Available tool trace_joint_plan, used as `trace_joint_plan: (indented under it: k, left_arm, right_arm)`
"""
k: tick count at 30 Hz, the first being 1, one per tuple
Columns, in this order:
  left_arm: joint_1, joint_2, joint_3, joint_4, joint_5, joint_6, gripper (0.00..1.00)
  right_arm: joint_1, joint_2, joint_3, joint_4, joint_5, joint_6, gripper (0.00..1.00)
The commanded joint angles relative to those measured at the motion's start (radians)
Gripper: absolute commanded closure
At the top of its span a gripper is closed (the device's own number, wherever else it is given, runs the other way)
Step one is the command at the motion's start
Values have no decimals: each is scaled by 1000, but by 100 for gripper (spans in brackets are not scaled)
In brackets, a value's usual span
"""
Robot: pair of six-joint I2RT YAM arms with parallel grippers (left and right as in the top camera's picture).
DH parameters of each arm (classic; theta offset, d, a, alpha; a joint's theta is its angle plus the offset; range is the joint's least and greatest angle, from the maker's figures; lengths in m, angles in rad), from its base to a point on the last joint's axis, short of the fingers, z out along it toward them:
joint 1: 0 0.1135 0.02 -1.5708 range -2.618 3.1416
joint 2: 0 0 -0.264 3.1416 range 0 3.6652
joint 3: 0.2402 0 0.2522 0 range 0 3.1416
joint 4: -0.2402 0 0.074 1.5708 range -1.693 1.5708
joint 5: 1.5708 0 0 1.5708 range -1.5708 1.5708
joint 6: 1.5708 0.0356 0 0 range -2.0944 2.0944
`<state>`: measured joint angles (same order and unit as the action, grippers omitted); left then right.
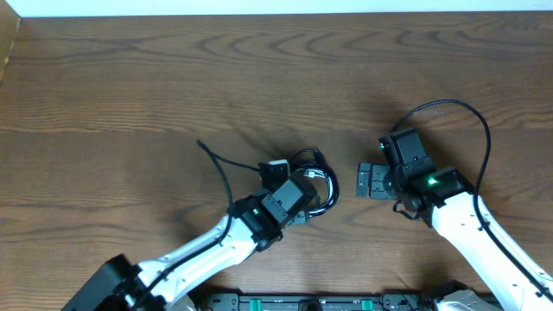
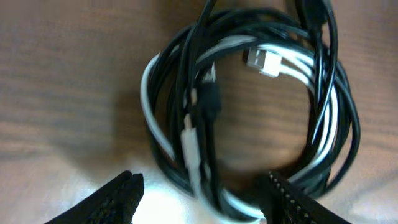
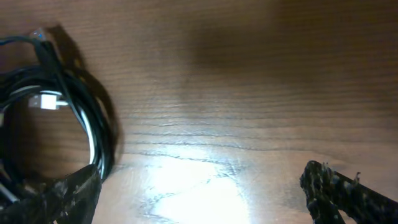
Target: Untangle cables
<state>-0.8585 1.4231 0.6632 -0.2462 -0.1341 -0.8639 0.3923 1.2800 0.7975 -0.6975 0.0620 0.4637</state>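
Overhead: cables [image 1: 327,186] coiled mid-bench [image 1: 130,86] nearer the front edge. Left tool [image 2: 204,180] released, straddling the coil; right tool [image 1: 371,181] released, just beside.

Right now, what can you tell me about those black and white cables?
The cables are thin cords, one black and one white, wound together into a loose round coil lying flat on the wooden table. A white plug shows inside the ring. The left hand hangs open, its fingers straddling the coil's edge.
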Motion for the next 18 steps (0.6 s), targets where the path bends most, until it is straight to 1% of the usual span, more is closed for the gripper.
trace_joint_plan:
  k: [1,5,9,10,12,13,14,15,16,18]
  left_arm:
    - [-2,65,14,79,-52,5,37]
    - [-2,129,14,177,-51,5,36]
    - [-2,145,14,206,-51,5,36]
    - [-2,145,14,209,-51,5,33]
    - [-2,145,14,211,-52,5,32]
    - [-2,145,14,211,-55,5,42]
    - [-2,145,14,211,-55,5,54]
    - [-2,145,14,211,-55,5,79]
    - [-2,145,14,211,-55,5,92]
    - [-2,145,14,211,-60,5,92]
  right_arm:
    - [4,-10,16,-3,-32,10,1]
    - [4,-10,16,-6,-32,10,1]
    - [4,-10,16,-11,-31,10,1]
    - [4,-10,16,-10,-31,10,1]
    - [4,-10,16,-11,-31,10,1]
    - [4,-10,16,-10,-31,10,1]
    - [4,-10,16,-10,-31,10,1]
    - [4,-10,16,-10,-31,10,1]
    - [4,-10,16,-10,-31,10,1]
    - [4,-10,16,-11,-31,10,1]
